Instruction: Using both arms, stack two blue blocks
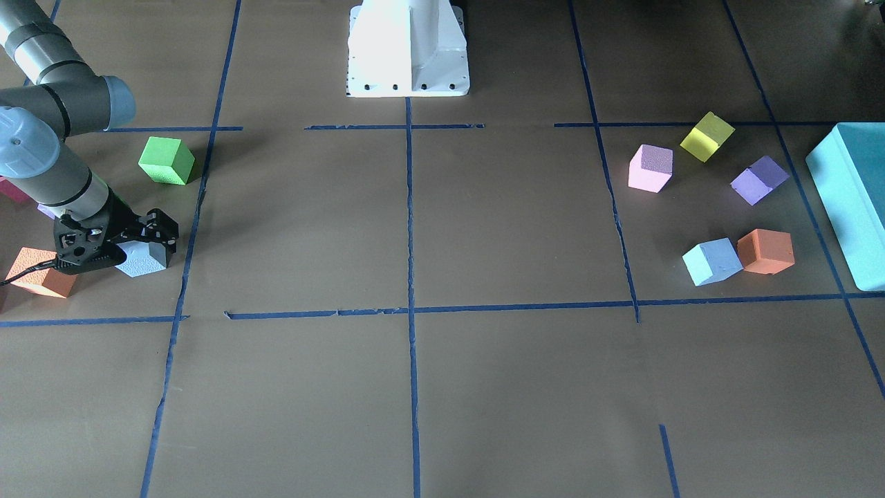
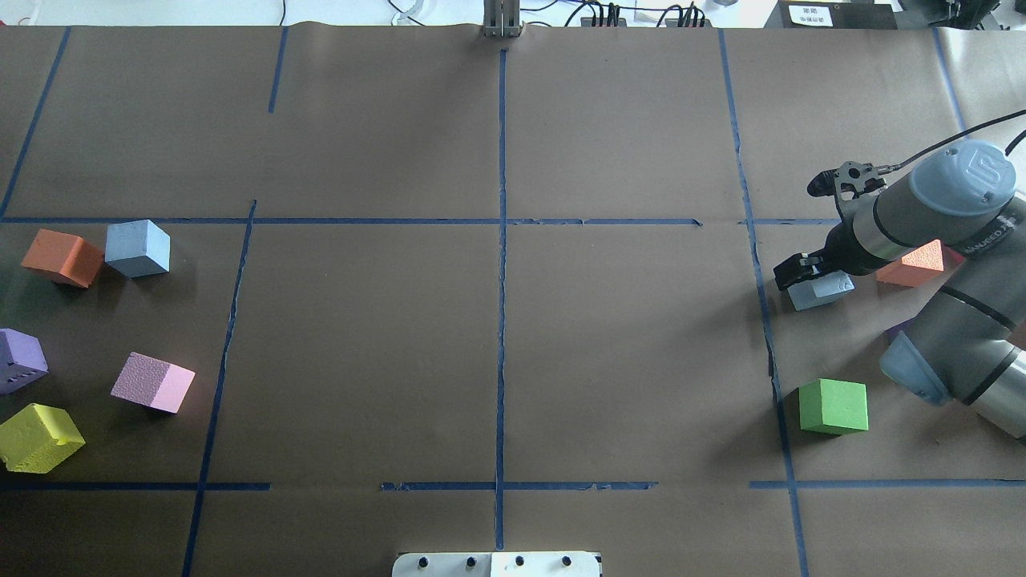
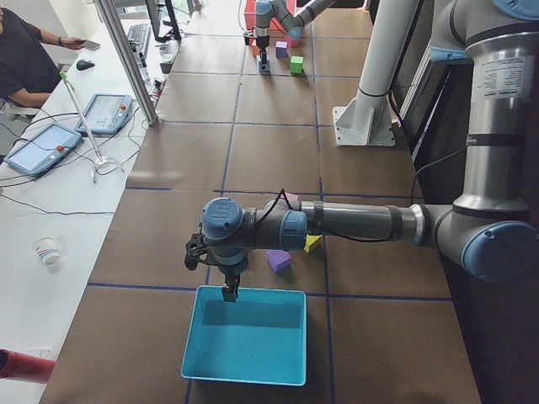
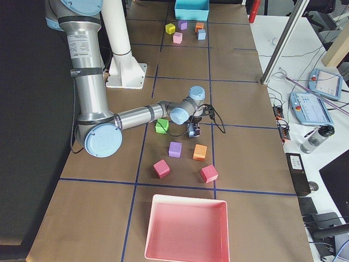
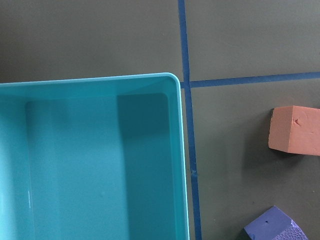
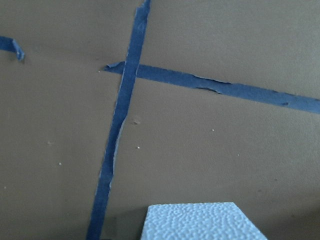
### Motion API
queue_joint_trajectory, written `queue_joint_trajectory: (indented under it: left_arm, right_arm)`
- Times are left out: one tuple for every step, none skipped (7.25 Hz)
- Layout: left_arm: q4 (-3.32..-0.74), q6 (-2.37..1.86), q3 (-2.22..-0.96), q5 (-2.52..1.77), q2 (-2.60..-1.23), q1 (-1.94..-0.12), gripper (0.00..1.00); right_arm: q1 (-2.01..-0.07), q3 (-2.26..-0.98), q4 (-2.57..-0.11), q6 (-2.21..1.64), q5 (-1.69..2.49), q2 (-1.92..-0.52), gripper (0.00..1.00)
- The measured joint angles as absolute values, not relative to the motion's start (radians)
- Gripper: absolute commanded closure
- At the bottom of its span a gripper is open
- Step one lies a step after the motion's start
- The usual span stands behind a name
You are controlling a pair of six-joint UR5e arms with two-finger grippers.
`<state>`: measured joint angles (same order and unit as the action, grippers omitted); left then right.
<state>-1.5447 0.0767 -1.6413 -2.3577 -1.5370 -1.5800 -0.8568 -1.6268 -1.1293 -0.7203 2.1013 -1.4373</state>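
Observation:
One pale blue block [image 1: 142, 259] sits low at the table on my right side, between the fingers of my right gripper [image 1: 146, 243]. The jaws are only starting to close on it. It also shows in the overhead view [image 2: 819, 290] and at the bottom of the right wrist view [image 6: 200, 222]. The second blue block [image 1: 712, 261] rests on the table on my left side, touching an orange block [image 1: 766, 251]; overhead it is at the far left [image 2: 138, 248]. My left gripper [image 3: 229, 292] hangs over the teal box's near edge; I cannot tell whether it is open or shut.
The teal box [image 1: 850, 200] stands at the left end. Pink [image 1: 650, 168], yellow [image 1: 706, 136] and purple [image 1: 759, 180] blocks lie near the second blue block. A green block [image 1: 166, 160] and an orange block [image 1: 41, 273] flank my right gripper. A pink tray [image 4: 185, 229] is at the right end.

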Motion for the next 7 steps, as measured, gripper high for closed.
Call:
queue_joint_trajectory:
  left_arm:
    - [-1.545,0.077,-1.641,-2.358,-1.537,-1.580,0.00]
    - [-1.545,0.076,-1.641,-2.358,-1.537,-1.580,0.00]
    - [-1.545,0.076,-1.643,-2.358,-1.537,-1.580,0.00]
    - [-1.545,0.075,-1.643,-2.359,-1.537,-1.580,0.00]
    - [-1.545,0.074,-1.644,-2.362,-1.537,-1.580,0.00]
    - [-1.545,0.074,-1.645,-2.363,-1.537,-1.580,0.00]
    - [-1.545,0.074,-1.645,-2.364,-1.537,-1.580,0.00]
  right_arm:
    - [-0.868,-1.629,-1.130,-0.719,2.107,-1.438,0.86]
    - [-0.880,-1.633,-1.130,-0.716,2.112,-1.441,0.98]
    - [-0.890,-1.640,-1.131,-0.715,2.115,-1.445,0.99]
    - [-0.899,-1.659,-1.145,-0.715,2.118,-1.446,0.99]
    - [-0.908,-1.704,-1.206,-0.715,2.121,-1.437,0.99]
    - [-0.909,-1.763,-1.335,-0.716,2.123,-1.393,0.98]
    - [-0.893,-1.797,-1.479,-0.720,2.118,-1.305,0.99]
